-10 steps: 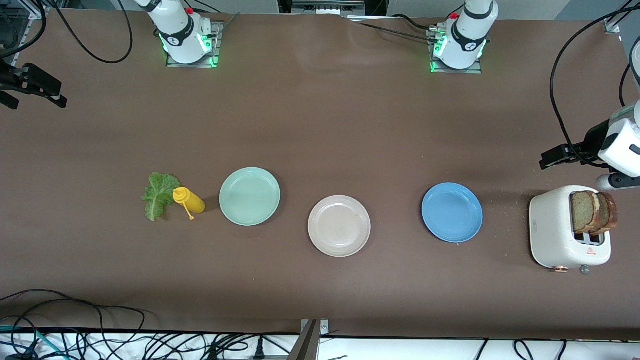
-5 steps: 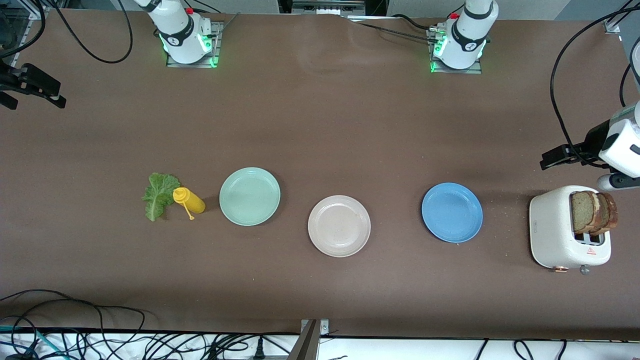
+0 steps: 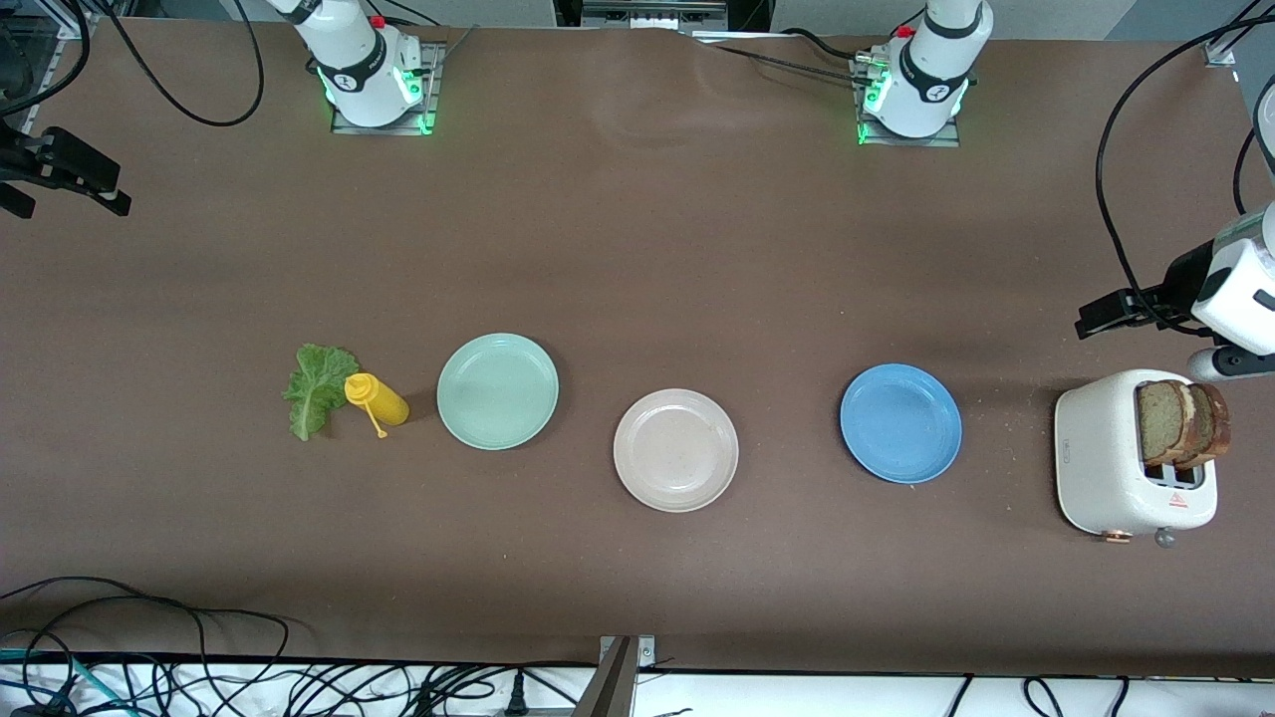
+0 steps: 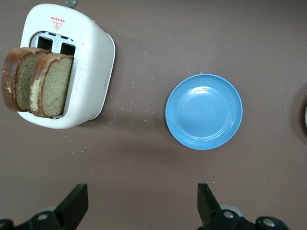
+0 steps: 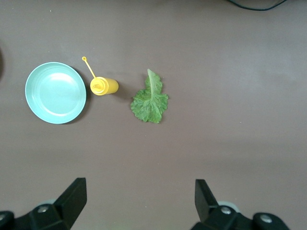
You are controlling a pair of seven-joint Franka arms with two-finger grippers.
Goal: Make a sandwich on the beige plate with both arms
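Observation:
The beige plate (image 3: 675,450) lies bare on the brown table between a mint-green plate and a blue plate. Brown bread slices (image 3: 1180,423) (image 4: 38,81) stand upright in a white toaster (image 3: 1106,458) (image 4: 91,62) at the left arm's end. A ruffled green lettuce leaf (image 3: 317,388) (image 5: 150,99) lies flat at the right arm's end. My left gripper (image 3: 1086,321) (image 4: 143,203) hangs open and holds nothing, over bare tabletop beside the toaster. High over the table edge at the right arm's end, my right gripper (image 3: 118,189) (image 5: 140,199) is open too, with nothing in it.
A yellow squeeze bottle (image 3: 379,398) (image 5: 104,86) stands upright, near the lettuce, next to the mint-green plate (image 3: 497,390) (image 5: 55,92). The blue plate (image 3: 900,423) (image 4: 204,111) sits between the beige plate and the toaster. Cables trail along the front edge.
Nothing has moved.

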